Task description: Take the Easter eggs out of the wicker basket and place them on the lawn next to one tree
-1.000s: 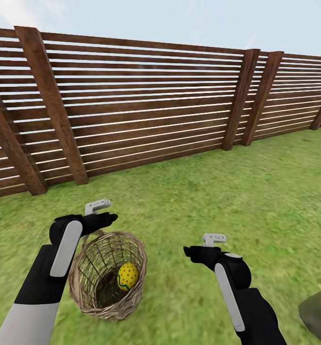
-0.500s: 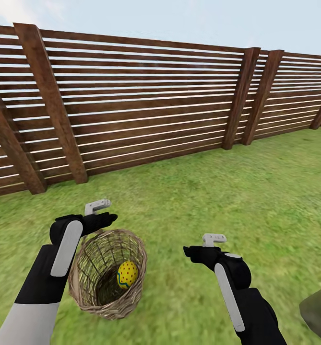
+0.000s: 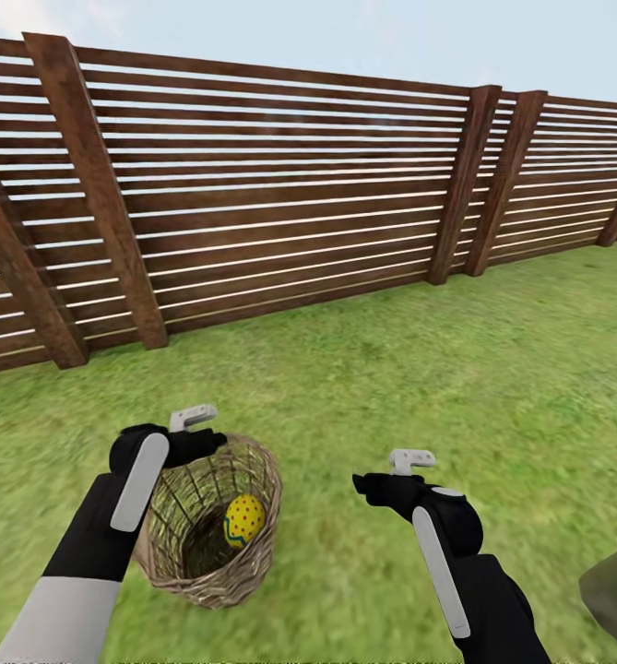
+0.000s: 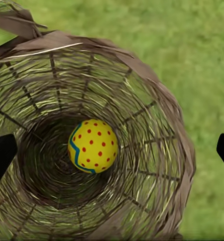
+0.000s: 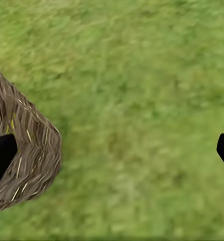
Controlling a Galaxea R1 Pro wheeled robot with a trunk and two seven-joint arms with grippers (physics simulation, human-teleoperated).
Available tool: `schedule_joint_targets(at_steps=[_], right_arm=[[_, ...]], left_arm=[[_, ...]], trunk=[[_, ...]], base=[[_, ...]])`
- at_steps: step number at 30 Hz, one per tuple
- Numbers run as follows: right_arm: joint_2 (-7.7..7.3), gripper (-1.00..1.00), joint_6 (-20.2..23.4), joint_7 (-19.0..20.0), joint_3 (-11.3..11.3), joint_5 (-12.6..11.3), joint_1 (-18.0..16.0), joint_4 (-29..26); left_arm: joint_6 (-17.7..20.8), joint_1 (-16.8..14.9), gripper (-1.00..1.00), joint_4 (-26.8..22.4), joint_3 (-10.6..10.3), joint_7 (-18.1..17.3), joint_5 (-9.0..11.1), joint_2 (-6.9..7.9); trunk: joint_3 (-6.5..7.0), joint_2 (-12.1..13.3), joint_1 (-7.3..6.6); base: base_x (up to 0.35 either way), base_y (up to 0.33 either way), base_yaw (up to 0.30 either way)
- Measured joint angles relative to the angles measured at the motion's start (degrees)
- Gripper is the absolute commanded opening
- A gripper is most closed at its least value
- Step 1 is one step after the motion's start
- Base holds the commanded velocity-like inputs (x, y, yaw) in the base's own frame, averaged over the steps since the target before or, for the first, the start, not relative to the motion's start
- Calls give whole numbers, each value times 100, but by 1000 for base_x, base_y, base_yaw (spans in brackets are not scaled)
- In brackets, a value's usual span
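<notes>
On the lawn (image 3: 391, 369): one Easter egg (image 3: 243, 519) in my view inside the wicker basket (image 3: 253, 563) | my left fingers (image 4: 1, 155) wide above its mouth | my right fingers (image 5: 1, 155) wide over grass beside it.

Dotted egg (image 3: 244, 520) — inside wicker basket (image 3: 253, 572)

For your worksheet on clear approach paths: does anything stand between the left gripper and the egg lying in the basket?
Nothing visible does. The left gripper, open, looks straight down the wicker basket's open mouth at the egg on its bottom; only the basket's walls surround it.
</notes>
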Motion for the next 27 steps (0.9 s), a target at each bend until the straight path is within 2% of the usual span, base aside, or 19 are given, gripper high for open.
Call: schedule_joint_targets(at_steps=[15,18,27], right_arm=[[0,100,-1,0,0,2,0,-2],[-27,100,95,35,44,-100,30,95],[-27,100,129,35,44,-107,30,303]], left_arm=[[0,-36,100,481,3,17,1,9],[0,-67,100,477,-9,22,10,45],[0,-67,100,477,-9,22,9,45]], trunk=[[-269,-602,330],[-269,-602,330],[-269,-602,329]], base=[[0,0,0],[0,0,0],[0,0,0]])
